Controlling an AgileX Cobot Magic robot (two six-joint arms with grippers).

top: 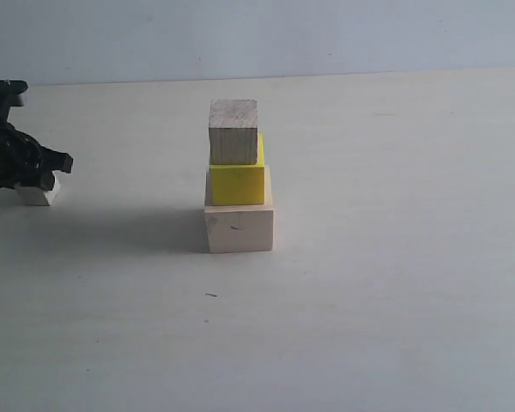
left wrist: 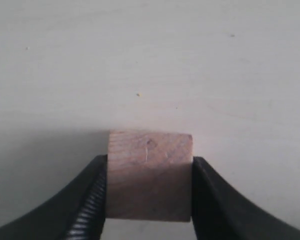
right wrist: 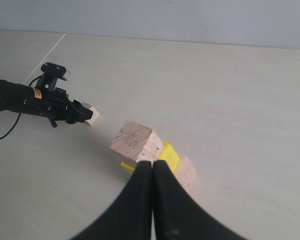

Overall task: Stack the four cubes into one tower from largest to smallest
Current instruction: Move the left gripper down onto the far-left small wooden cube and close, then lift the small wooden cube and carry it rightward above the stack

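Between the left jaws, clamped, sits the smallest cube [left wrist: 150, 175]; right jaws are together.

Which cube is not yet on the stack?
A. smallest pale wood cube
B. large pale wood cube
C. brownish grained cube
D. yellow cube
A: the smallest pale wood cube sits on the table between the fingers of the left pincer, well apart from the three-cube stack.

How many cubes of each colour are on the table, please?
Pale wood: 2, the large pale cube and the smallest pale cube
Yellow: 1, the yellow cube
Brownish grained wood: 1, the brownish cube
Total: 4
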